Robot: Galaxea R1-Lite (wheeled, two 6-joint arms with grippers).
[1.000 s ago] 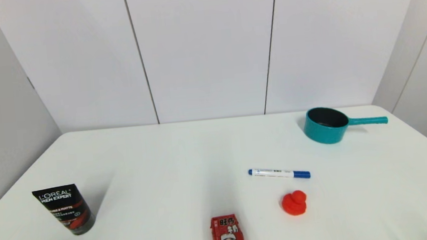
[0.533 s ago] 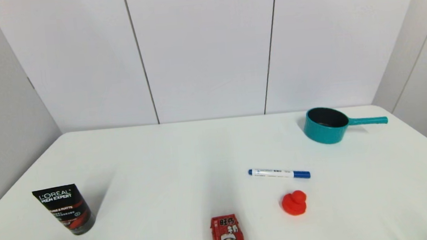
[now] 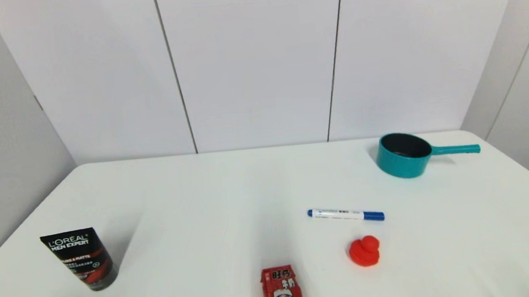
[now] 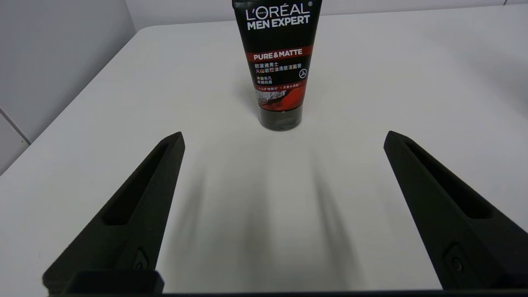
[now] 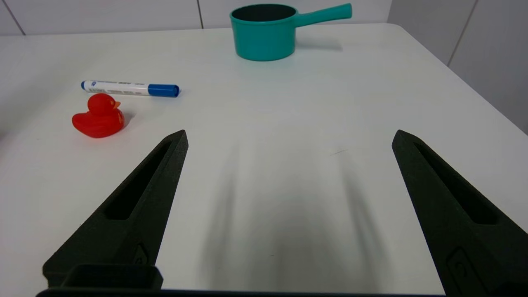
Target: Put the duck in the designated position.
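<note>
The small red duck [image 3: 364, 251] sits upright on the white table, right of centre near the front, just in front of a blue-capped marker [image 3: 345, 214]. In the right wrist view the duck [image 5: 99, 116] lies off to one side, well ahead of my right gripper [image 5: 288, 136], which is open and holds nothing. My left gripper [image 4: 284, 138] is open too and holds nothing, a black face-wash tube [image 4: 278, 62] standing ahead of it. Neither arm shows in the head view.
A teal pot [image 3: 404, 154] with a long handle stands at the back right. A red cartoon-face milk carton [image 3: 283, 293] lies at the front centre. The black tube [image 3: 81, 258] is at the front left. Bare table lies between them.
</note>
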